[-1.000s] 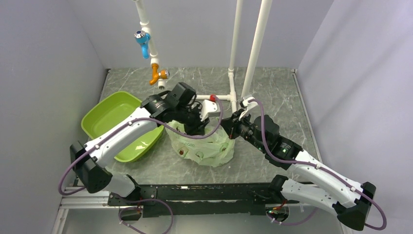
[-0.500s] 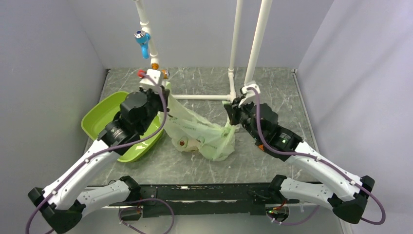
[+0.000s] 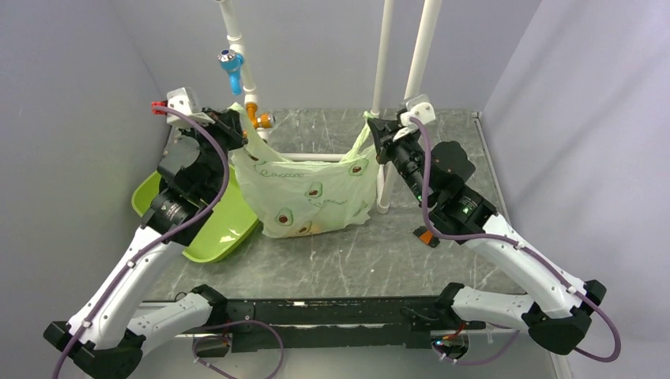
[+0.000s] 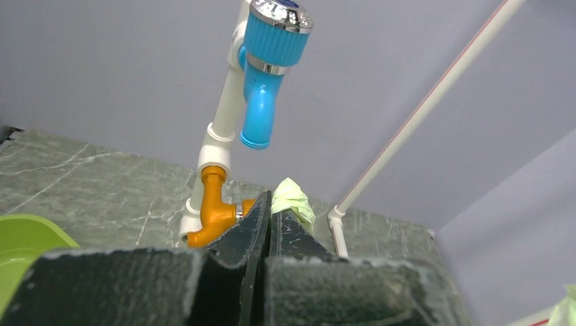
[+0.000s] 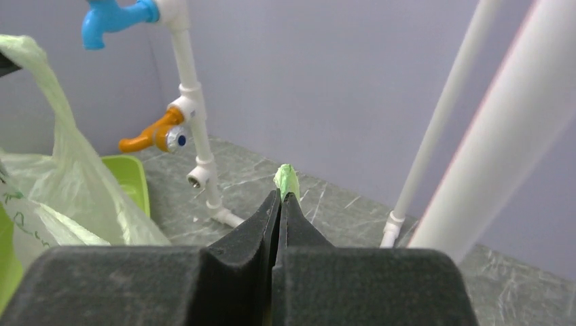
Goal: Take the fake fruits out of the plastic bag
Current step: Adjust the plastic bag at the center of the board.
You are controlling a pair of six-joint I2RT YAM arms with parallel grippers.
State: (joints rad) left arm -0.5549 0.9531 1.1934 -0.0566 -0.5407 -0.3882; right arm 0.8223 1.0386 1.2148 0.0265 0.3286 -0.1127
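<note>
**A:** Where's the bag?

**B:** The bag (image 3: 308, 193) hangs slung between the two arms, over the table (image 3: 355, 253), just beside the tray (image 3: 225, 233). The left gripper (image 4: 270, 204) is pinched tight on one top end of it, and the right gripper (image 5: 282, 197) on the other.

**A:** Any fruits out?

**B:** None shows on the table or in the visible part of the tray. The bag sags at the bottom, so I judge they're inside. All the emptying is left to do.

White-black arms (image 3: 130, 272), purple cables (image 3: 427, 170)
</note>
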